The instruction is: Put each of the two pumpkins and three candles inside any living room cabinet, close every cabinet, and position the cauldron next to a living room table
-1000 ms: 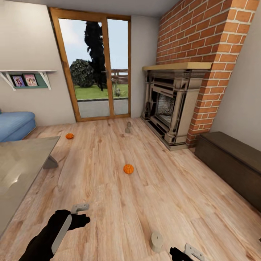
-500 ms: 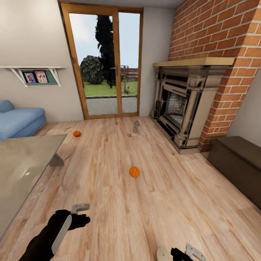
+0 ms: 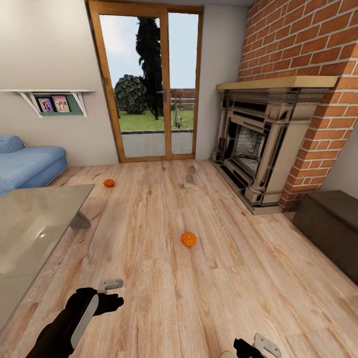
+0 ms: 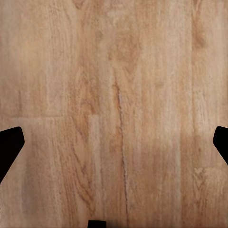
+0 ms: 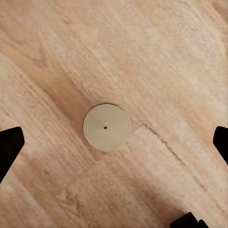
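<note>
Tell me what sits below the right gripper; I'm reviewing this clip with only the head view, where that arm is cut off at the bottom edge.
Observer: The right wrist view shows a pale round candle standing on the wood floor, seen from above, with a dark wick dot at its centre.
Operator: Is the gripper closed on it?
Observer: No. The right gripper is open, its fingertips at the frame's two sides, wide of the candle.
Operator: And under the left gripper?
Observer: The left wrist view has bare floorboards between the open left gripper fingertips.
</note>
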Robot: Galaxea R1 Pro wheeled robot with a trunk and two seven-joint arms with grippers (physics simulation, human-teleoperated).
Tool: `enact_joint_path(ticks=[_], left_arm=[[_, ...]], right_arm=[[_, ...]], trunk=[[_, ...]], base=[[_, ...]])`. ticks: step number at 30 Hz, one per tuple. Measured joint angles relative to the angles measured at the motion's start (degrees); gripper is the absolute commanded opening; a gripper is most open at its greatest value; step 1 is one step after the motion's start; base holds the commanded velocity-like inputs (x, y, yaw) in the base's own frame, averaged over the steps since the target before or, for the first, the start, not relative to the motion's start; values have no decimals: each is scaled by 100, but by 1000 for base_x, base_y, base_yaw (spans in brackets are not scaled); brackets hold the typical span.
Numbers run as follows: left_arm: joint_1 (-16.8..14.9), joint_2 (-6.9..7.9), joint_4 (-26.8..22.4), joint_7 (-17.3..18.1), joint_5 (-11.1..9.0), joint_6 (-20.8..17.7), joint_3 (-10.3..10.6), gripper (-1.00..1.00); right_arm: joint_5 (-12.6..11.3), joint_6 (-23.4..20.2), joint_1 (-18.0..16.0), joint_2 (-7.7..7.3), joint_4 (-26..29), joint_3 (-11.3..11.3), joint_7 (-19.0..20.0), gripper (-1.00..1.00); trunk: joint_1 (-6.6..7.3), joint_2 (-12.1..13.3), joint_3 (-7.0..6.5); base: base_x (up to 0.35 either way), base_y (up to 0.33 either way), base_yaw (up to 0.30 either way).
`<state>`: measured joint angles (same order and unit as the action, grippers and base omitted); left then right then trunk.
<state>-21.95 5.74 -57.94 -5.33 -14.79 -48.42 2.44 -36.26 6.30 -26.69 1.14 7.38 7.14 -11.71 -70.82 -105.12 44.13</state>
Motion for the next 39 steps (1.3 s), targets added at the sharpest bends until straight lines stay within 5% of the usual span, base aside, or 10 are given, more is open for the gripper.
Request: enact_joint_path(ticks=[12, 28, 39], left_arm=[[0, 0, -1, 0, -37, -1, -7, 100], [0, 0, -3, 0, -40, -3, -8, 100], [0, -4, -2, 0, -14, -4, 0, 100]], right_arm=[[0, -1, 0, -7, 0, -2, 1, 100], [0, 8, 0, -6, 0, -7, -1, 100], [-1, 7, 0, -7, 0, -7, -1, 100]], trunk=[[0, 0, 0], [2, 0, 0], [2, 0, 0]], base=[[0, 30, 0], [53, 234, 6], [159, 246, 233]])
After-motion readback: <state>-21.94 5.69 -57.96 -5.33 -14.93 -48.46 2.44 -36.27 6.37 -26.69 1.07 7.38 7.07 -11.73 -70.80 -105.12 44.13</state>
